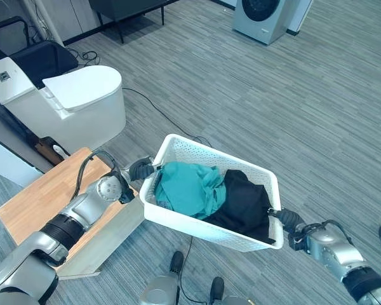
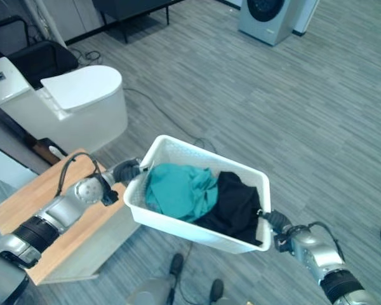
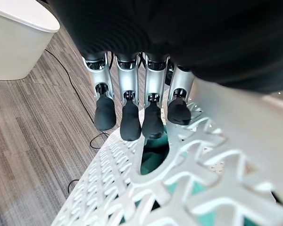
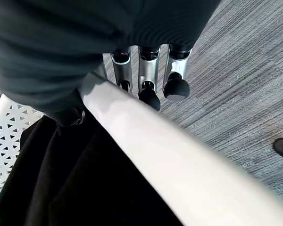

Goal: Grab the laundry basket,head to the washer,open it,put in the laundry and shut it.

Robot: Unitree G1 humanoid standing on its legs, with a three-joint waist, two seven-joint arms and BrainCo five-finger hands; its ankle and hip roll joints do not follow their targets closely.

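I carry the white laundry basket [image 1: 178, 218] off the floor between my two hands. My left hand [image 1: 140, 169] curls its fingers [image 3: 130, 123] over the basket's left rim; my right hand [image 1: 288, 220] hooks its fingers [image 4: 149, 95] over the right rim. Teal cloth [image 1: 189, 187] and black cloth [image 1: 244, 203] lie inside. The washer [image 1: 260, 17] stands far off, the wooden tabletop [image 1: 41, 197] near left.

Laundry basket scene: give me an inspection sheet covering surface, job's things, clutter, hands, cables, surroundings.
Surface: grey striped floor.
Job's things: white basket held off the floor, holding teal cloth and black cloth; washer far ahead, door shut.
Clutter: nothing seen.
Hands: left hand and right hand each curled over an end rim.
Cables: black cable on the floor.
Surroundings: toilet, wooden board at left.
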